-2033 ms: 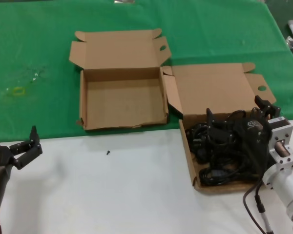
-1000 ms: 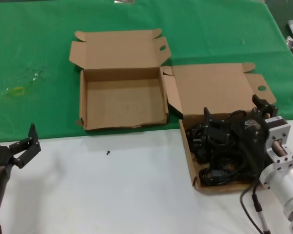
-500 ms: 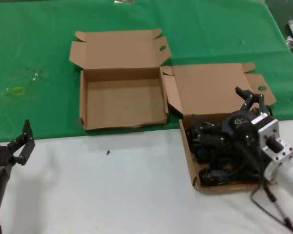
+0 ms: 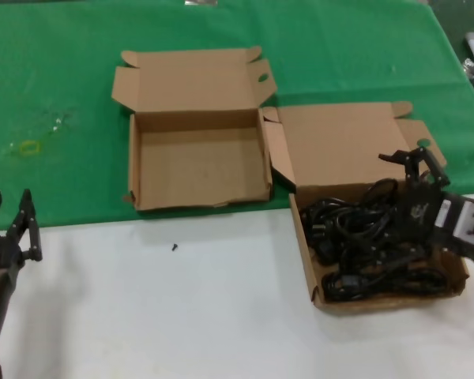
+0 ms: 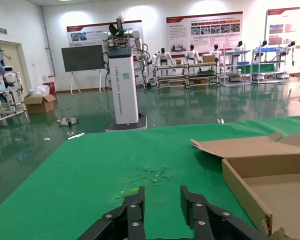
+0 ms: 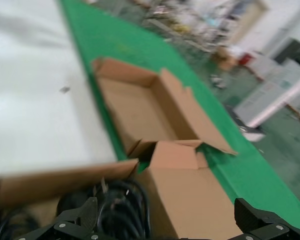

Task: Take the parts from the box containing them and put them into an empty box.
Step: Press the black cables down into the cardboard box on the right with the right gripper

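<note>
Since the earlier frames we note the right arm has turned and shifted slightly sideways, so the right gripper (image 4: pixel 415 158) now sits over the far right corner of the box containing them (image 4: pixel 308 253), fingers spread wide with nothing between them. The left gripper (image 4: pixel 9 207) has turned and now hangs at the near left above the white table (image 4: pixel 182 316), fingers parted and empty.

The parts (image 4: pixel 363 241) lie tangled in that box, filling most of its floor. The empty box (image 4: pixel 201 162) rests on the green cloth (image 4: pixel 55 79), just left of and slightly beyond the full one, lid folded back. The two boxes seem to touch at their side flaps, though we cannot be sure. A small dark speck (image 4: pixel 174 247) lies on the table.
</note>
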